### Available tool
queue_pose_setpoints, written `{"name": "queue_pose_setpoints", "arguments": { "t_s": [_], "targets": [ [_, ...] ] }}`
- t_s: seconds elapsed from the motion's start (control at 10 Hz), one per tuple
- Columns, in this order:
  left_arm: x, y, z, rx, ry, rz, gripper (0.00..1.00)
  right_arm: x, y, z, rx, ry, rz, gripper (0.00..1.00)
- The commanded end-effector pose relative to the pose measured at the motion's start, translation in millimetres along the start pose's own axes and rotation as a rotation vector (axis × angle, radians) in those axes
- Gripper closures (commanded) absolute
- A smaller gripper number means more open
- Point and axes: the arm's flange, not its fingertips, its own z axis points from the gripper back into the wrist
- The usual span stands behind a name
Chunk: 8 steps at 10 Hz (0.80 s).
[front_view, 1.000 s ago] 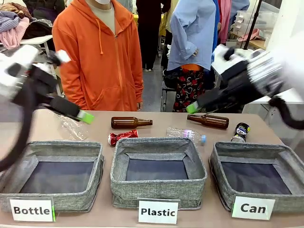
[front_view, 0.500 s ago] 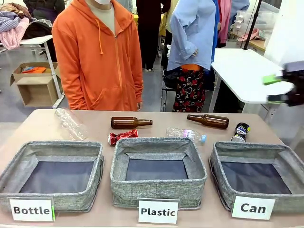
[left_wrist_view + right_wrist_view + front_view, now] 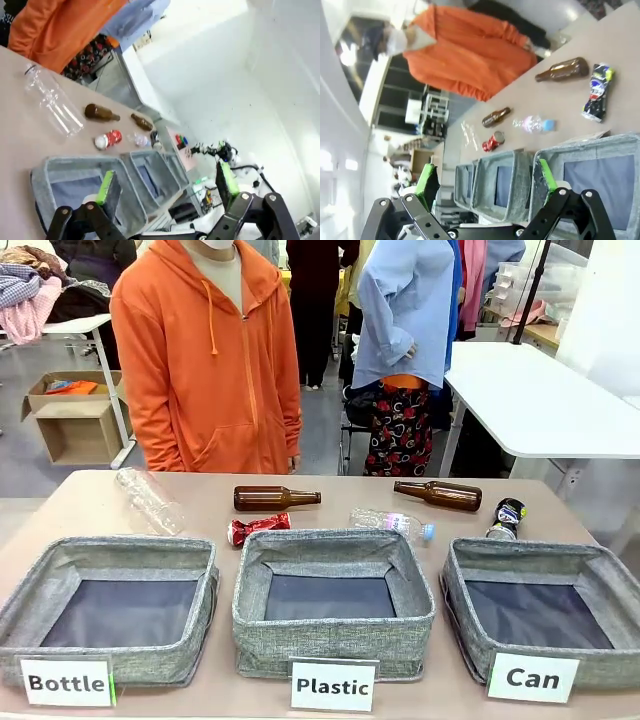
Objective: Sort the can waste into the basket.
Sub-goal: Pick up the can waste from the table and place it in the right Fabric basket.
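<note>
The shiny red crushed can [image 3: 257,528] lies behind the middle bin; it also shows as the red can [image 3: 108,140] and the red can [image 3: 492,141] in the wrist views. The dark printed crushed can [image 3: 507,517] lies just behind the basket [image 3: 545,558] labelled "Can" at the right. From high above, my left gripper [image 3: 166,184] looks sideways across the table, open and holding nothing. My right gripper [image 3: 486,179] is open too, raised well above the basket [image 3: 585,145] and the dark can [image 3: 597,92].
Two brown glass bottles [image 3: 275,498] [image 3: 440,494] and two clear plastic bottles [image 3: 150,502] [image 3: 392,523] lie along the far side. Bins labelled "Bottle" [image 3: 110,550] and "Plastic" [image 3: 335,540] stand left and middle. A person in an orange hoodie [image 3: 210,360] stands at the far edge.
Both arms, which hung over the back of the table a second ago, have pulled up and outward and left the front view. The cans and bottles have not moved.
</note>
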Motion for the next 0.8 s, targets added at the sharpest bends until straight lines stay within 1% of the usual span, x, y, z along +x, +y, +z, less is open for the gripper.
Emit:
{"name": "queue_pose_setpoints", "arguments": {
  "t_s": [0.0, 0.6, 0.7],
  "targets": [
    [-4.4, -4.8, 3.6, 0.012, 0.05, -0.011, 0.0, -2.6, 5.3, -11.0, 0.009, 0.055, 0.033, 0.0],
    [-4.4, -4.8, 3.6, 0.012, 0.05, -0.011, 0.0, -2.6, 5.3, -11.0, 0.009, 0.055, 0.033, 0.0],
    [-4.4, -4.8, 3.6, 0.012, 0.05, -0.011, 0.0, -8.4, 7.1, -12.2, -0.016, 0.07, 0.006, 0.0]
  ]
}}
